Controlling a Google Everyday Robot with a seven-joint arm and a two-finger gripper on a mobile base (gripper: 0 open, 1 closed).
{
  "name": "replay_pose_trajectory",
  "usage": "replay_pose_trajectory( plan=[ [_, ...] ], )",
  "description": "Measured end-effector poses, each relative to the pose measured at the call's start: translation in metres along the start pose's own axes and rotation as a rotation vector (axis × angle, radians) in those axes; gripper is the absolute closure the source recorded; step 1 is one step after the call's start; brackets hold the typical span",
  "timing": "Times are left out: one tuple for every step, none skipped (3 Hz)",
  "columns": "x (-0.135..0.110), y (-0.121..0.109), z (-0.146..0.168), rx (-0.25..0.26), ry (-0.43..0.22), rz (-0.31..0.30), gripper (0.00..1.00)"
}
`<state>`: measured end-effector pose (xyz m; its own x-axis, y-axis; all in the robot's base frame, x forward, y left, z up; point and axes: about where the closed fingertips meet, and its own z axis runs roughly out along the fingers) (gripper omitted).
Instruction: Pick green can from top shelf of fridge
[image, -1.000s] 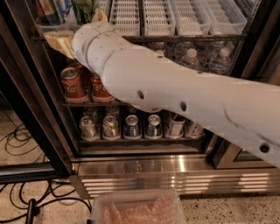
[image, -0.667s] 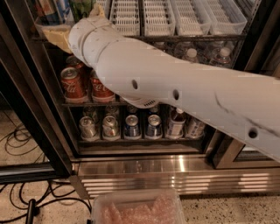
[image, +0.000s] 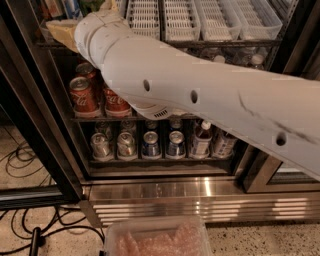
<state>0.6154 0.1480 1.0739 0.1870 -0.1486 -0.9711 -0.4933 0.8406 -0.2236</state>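
1. Up at the left end of the top shelf (image: 240, 42) of the fridge (image: 200, 192), the green can (image: 91, 5) stands just beside a blue-and-white can (image: 73, 7).
2. To grasp it well, I judge I should centre on it squarely and keep clear of that neighbour.
3. It shows only as a dark green sliver, mostly cut off.
4. My claw (image: 82, 17) sits at that shelf edge, past my own wrist; it is partly open.

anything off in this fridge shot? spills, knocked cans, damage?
No spills; the cans stand upright. One oddity: dark scuffs mark the arm. The gripper's tan fingers show past the wrist, up by the green can.
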Motion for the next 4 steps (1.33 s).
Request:
replay_pose_trajectory(
  plan=[
    [-0.002,-0.009,-0.001,0.032,-0.002,0.000,0.27],
    [-0.002,-0.020,-0.004,0.065,-0.001,0.003,0.27],
    [-0.002,-0.027,-0.006,0.089,0.000,0.007,0.32],
    [0.000,-0.035,-0.008,0.110,0.001,0.010,0.33]
  ],
)
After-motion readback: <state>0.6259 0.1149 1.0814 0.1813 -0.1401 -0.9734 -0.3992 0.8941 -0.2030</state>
